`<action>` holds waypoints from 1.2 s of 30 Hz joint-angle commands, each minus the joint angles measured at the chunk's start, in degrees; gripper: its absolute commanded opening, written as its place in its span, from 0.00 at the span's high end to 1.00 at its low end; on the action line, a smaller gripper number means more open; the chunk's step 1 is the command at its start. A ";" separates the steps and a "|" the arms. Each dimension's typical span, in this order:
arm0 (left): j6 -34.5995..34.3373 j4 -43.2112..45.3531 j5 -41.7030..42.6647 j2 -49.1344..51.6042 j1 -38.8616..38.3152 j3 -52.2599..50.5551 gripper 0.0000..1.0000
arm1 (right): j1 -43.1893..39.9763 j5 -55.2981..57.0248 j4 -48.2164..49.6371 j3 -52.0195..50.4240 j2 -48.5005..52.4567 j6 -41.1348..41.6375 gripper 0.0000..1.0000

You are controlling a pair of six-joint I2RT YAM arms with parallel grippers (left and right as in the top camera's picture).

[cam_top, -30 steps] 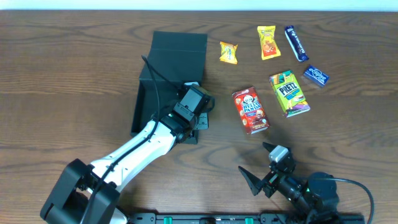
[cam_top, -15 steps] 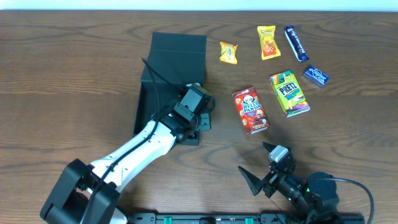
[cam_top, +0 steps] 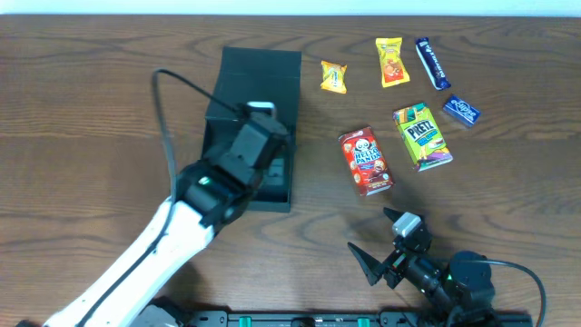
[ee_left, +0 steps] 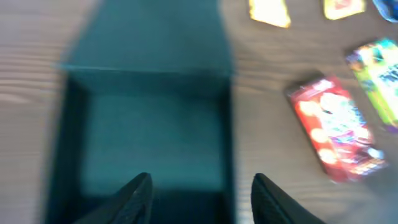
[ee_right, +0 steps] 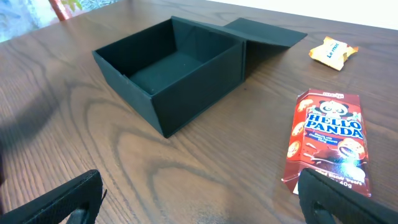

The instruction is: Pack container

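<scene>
The container (cam_top: 222, 104) is a matte black square box, open and empty, its flap lid (cam_top: 261, 68) lying flat on the far side. My left gripper (cam_top: 265, 123) hovers over the box's right half. In the left wrist view my left gripper (ee_left: 202, 186) is open and holds nothing; one fingertip is over the container's (ee_left: 152, 124) inside, the other over the table past its right wall. My right gripper (cam_top: 378, 242) rests open near the front edge. In the right wrist view my right gripper (ee_right: 205, 199) stands wide over bare wood, short of the container (ee_right: 186, 93).
Snacks lie to the right of the box: a red Hello Panda box (cam_top: 366, 161), a green Pretz box (cam_top: 422, 135), a yellow candy (cam_top: 334, 77), an orange packet (cam_top: 392, 61), a dark blue bar (cam_top: 432, 63) and a small blue packet (cam_top: 461, 110).
My left gripper was shut at the box's near right corner. It has opened, let go and risen, moving back over the box. The right arm has not moved.
</scene>
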 commanded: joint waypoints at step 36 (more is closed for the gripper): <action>15.43 -8.15 12.83 -0.61 30.67 -2.69 0.37 | -0.33 -5.31 7.48 0.57 -0.24 54.10 0.01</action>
